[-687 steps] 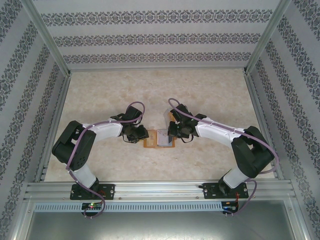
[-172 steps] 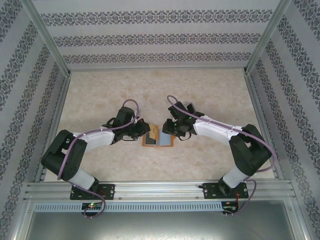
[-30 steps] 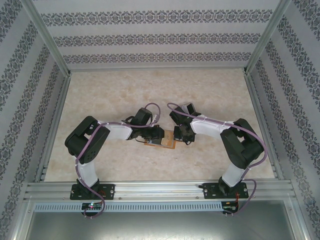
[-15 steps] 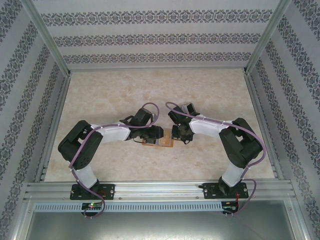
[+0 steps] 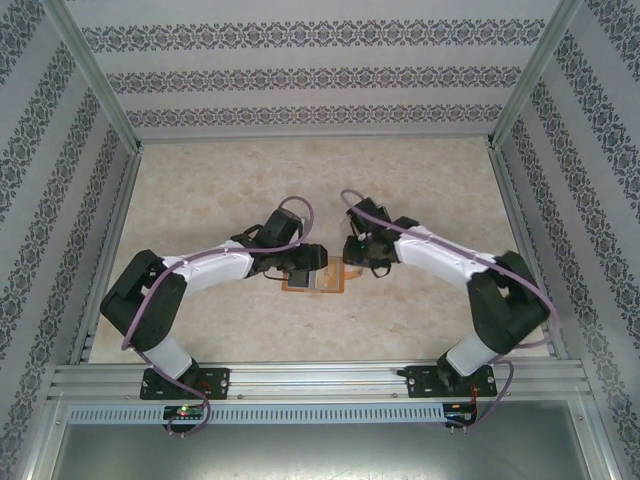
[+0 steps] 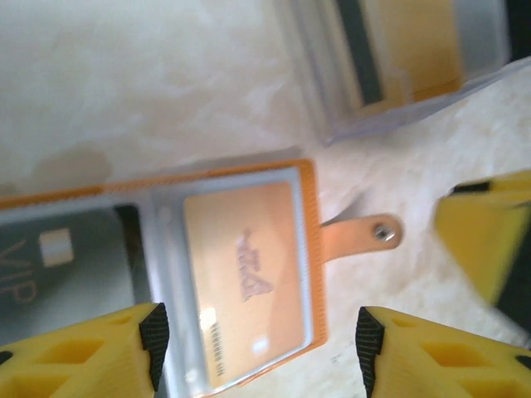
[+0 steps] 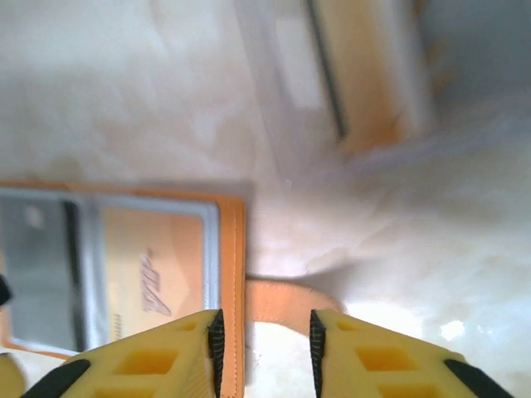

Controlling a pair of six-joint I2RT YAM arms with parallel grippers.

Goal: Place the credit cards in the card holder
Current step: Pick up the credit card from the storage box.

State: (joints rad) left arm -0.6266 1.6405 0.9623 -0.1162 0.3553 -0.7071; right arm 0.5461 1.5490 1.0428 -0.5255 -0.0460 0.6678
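The card holder (image 5: 317, 281) lies open and flat on the table between both arms. An orange-yellow credit card (image 6: 245, 278) sits in its right grey pocket and a dark grey credit card (image 6: 66, 265) in its left one. The clasp tab (image 6: 365, 236) sticks out to the right. My left gripper (image 6: 260, 348) hovers open over the orange card's end of the holder, holding nothing. My right gripper (image 7: 264, 348) stands open astride the tab (image 7: 286, 298) and the holder's edge (image 7: 235, 274), its pads apart from both.
A clear plastic box (image 6: 406, 58) with another orange card inside lies just beyond the holder, also seen blurred as the box (image 7: 348, 75) in the right wrist view. Patterned walls and metal rails enclose the marble-look table (image 5: 200, 190).
Both grippers have opened and drawn a little away from the holder toward the far side. The holder now lies flat with both pockets showing.
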